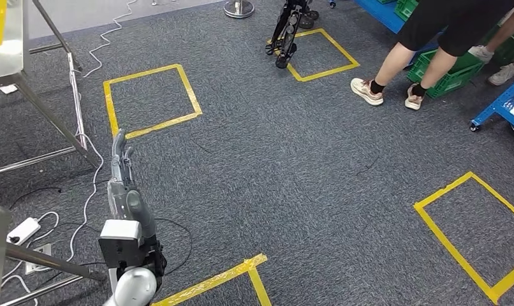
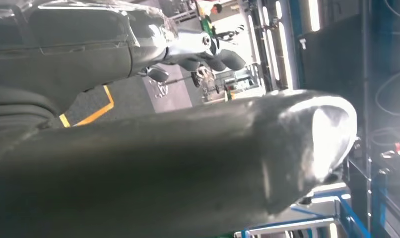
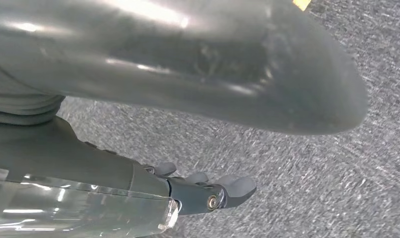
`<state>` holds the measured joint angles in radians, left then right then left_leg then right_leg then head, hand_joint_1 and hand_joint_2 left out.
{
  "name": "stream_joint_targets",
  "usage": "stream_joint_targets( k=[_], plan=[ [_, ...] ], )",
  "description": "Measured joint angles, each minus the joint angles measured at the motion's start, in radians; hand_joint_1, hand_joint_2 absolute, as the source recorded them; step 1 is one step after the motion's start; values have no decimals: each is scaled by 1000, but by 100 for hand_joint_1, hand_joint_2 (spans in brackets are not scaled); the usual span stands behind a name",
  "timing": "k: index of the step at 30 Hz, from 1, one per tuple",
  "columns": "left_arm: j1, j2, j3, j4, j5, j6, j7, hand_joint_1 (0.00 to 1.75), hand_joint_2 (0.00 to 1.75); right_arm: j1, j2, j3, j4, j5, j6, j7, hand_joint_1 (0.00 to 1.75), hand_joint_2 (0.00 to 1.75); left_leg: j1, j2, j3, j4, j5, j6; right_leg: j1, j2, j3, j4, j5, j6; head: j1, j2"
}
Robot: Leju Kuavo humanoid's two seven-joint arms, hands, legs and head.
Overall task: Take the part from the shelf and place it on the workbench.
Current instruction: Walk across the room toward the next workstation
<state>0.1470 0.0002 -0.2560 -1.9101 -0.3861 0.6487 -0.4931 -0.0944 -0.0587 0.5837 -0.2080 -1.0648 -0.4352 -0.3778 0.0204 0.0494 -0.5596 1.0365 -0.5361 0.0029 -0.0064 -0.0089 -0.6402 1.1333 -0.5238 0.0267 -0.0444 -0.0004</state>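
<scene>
1. Left robot hand (image 1: 119,153): raised over the carpet at near left, fingers straight and apart, nothing held.
2. Right robot hand (image 3: 208,191): hanging over grey carpet, fingers loosely extended, nothing between them.
3. Part named in the task: not identifiable; shelf likewise not made out with certainty, so location cannot be told.
4. Risk, judged: white cables (image 1: 88,191) trailing across the floor at near left, close beside the metal desk legs (image 1: 47,111); likely snag or trip if stepped toward that side.
5. Risk, judged: person (image 1: 433,44) standing at far right beside the crates; collision possible if walking or swinging an arm that way.
6. Risk, judged: folded black stand (image 1: 286,35) at far centre, at the left edge of a yellow tape square (image 1: 321,54); obstacle on any path forward.
7. Containers: green crates (image 1: 455,76) on the floor at far right, by a blue rack (image 1: 497,108); contents hidden, cannot tell.
</scene>
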Motion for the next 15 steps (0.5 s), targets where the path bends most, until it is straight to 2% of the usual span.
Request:
stream_joint_targets(
  k=[1, 2, 4, 5, 7, 9, 10, 11, 12, 13, 15],
  plan=[
    [-1, 1, 1, -2, 0, 0, 2, 0, 0, 1, 0, 0, 0, -1, 0, 0, 0, 0, -1, 5, 3, 0, -3, -4, 3, -8, 28, -58, 21, -6, 0, 0],
    [-2, 2, 1, -3, 0, 0, 5, 0, 0, 1, 0, 0, 0, -2, 0, 0, 0, 0, -2, 9, 5, -1, -5, -9, 7, -15, 46, -94, 28, -11, -1, 0],
    [-5, 6, 1, -4, 0, 0, 10, 0, 0, 1, 0, 0, 0, -3, 0, 0, 0, 0, -1, 17, 9, -5, -6, -20, 14, -16, 53, -111, 23, -22, -1, 0],
    [-6, 7, 1, -5, 0, 0, 12, 0, 0, 2, 0, 0, 0, -3, 0, 0, 0, 0, 0, 17, 13, -7, -8, -26, 13, -13, 56, -117, 25, -28, -1, 0],
    [-9, 11, 2, -8, 0, 0, 12, 0, 0, 3, 1, 0, 0, -4, 0, -1, 0, 0, 2, -13, 8, 16, -28, -34, 9, -6, 69, -133, 31, -39, -4, 0],
    [-10, 17, 2, -9, 0, 0, 12, 0, 0, 1, 1, 0, 0, -4, 0, -1, 0, 0, 2, -48, -41, 114, -79, -38, 8, 1, 76, -141, 34, -48, -8, 0],
    [-10, 20, 2, -9, 0, 0, 13, 0, 0, -1, 1, 0, 0, -4, 0, -1, 0, 0, 2, -53, -77, 178, -106, -39, 9, 7, 77, -141, 33, -51, -9, 0],
    [-9, 22, 2, -9, 0, 0, 14, 0, 0, -2, 1, 0, 0, -4, 0, -1, 0, 0, 1, -54, -109, 229, -119, -39, 10, 13, 77, -140, 31, -52, -10, 0],
    [-9, 24, 2, -8, 0, 0, 14, 0, 0, -1, 1, 0, 0, -4, 0, -1, 0, 0, 1, -53, -126, 248, -113, -40, 11, 20, 79, -139, 29, -53, -10, 0],
    [-9, 25, 2, -8, 0, 0, 14, 0, 0, -1, 2, 0, 0, -4, 1, -1, 0, 0, 0, -54, -125, 233, -87, -39, 11, 28, 81, -138, 27, -52, -10, 0],
    [-11, 29, 2, -8, 2, 0, 18, 0, 0, 0, 4, 0, 0, -4, 1, -2, 0, 0, 1, -72, -79, 124, -9, -34, 9, 44, 86, -131, 19, -47, -10, 0]
  ],
)
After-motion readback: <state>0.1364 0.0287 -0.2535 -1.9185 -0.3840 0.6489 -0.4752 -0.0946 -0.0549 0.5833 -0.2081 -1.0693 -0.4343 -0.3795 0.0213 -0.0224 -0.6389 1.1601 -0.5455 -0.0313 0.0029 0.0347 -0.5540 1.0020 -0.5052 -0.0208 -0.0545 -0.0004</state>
